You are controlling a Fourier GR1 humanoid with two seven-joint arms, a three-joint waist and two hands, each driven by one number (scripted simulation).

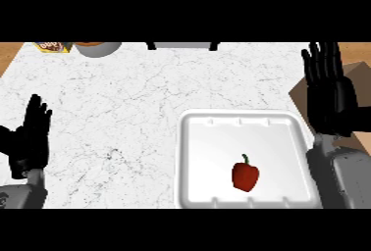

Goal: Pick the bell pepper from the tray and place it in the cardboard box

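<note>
**Red pepper in the tray, both hands open and apart from it**

A white, grey-veined marble surface (123,108) fills the view, with brown wood showing at its upper corners.

The bell pepper (246,176) is red with a short green stem pointing up the view. It lies inside the white tray (190,162), midway across the tray and toward its near edge, touched by neither hand. The tray sits on the right half of the surface.

Just right of the tray, at the view's right edge, stands the cardboard box (358,73), brown and mostly hidden by the right arm.

The right hand (328,93) is raised in front of the box, palm flat, fingers straight and pointing up the view, holding nothing. Its grey forearm runs down along the tray's right rim.

The left hand (29,135) shows at the left edge, well apart from the tray, fingers straight and upward, resting and holding nothing.

At the far edge, a yellow packet (52,47) carries printing too small to read. Beside it sits a grey bowl (99,49), and further right a grey object with black ends (182,45), cut off by the view's top.
</note>
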